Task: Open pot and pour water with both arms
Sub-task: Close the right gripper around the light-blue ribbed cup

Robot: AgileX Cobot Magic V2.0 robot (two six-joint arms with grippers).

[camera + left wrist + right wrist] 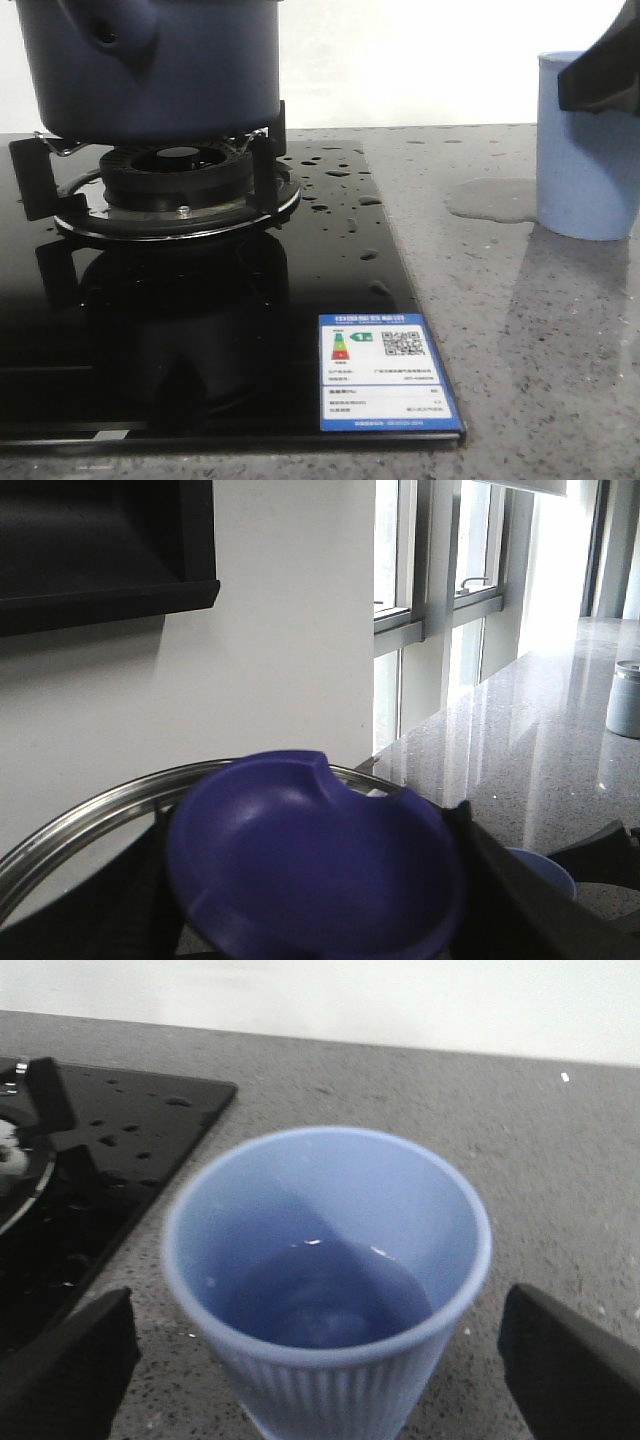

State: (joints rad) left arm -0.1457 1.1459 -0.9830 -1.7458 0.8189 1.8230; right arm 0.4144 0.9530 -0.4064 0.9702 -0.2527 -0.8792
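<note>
Sitting on the black burner grate of the glossy black glass hob, toward the bench's far left corner, is the large round dark navy-blue pot, its stubby hollow tube handle facing the front edge. What is inside the pot cannot be seen from the front view.

Over to the right side of the speckled grey stone bench stands the light blue ribbed plastic cup, upright, about half full of clear water. The right pincer has its two dark fingers spread wide, one on either side of the cup, neither touching it. A spilled puddle of water lies on the stone just beside the cup, and droplets dot the glass between burner and cup.

On the left wrist view, a dark blue dished knob sits on a steel-rimmed lid, filling the space between the left pincer's fingers; whether that pincer actually clamps it, I cannot tell.
</note>
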